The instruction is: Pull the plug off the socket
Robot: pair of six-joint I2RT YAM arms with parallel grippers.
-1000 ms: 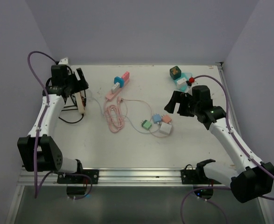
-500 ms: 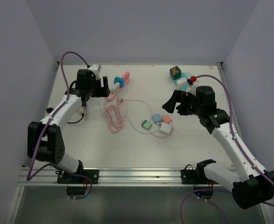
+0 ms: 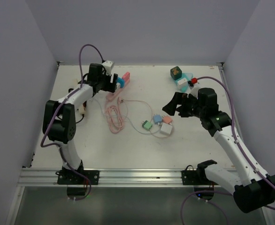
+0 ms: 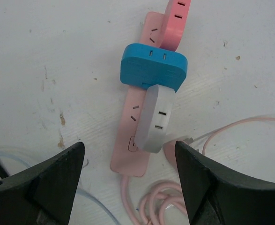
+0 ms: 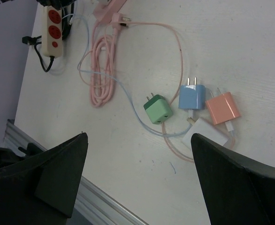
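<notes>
**Plugs on the strip, both grippers wide open**

Left gripper hangs over the pink power strip with its jaws spread wide, touching nothing. The near end of the strip lies in the gap between the two fingers. A white plug is seated on the strip just ahead of the fingertips, slightly toward the right-hand jaw. A blue plug sits beyond it, touching its far end, and a pink plug comes farther out again. A coiled pink cable lies beneath the gap, nearer the right-hand jaw.

Right gripper is well apart from the strip, its jaws also spread and holding nothing. Ahead of its gap lie loose chargers: green charger, blue charger and orange charger, with a white charger closest to the right-hand jaw.
</notes>
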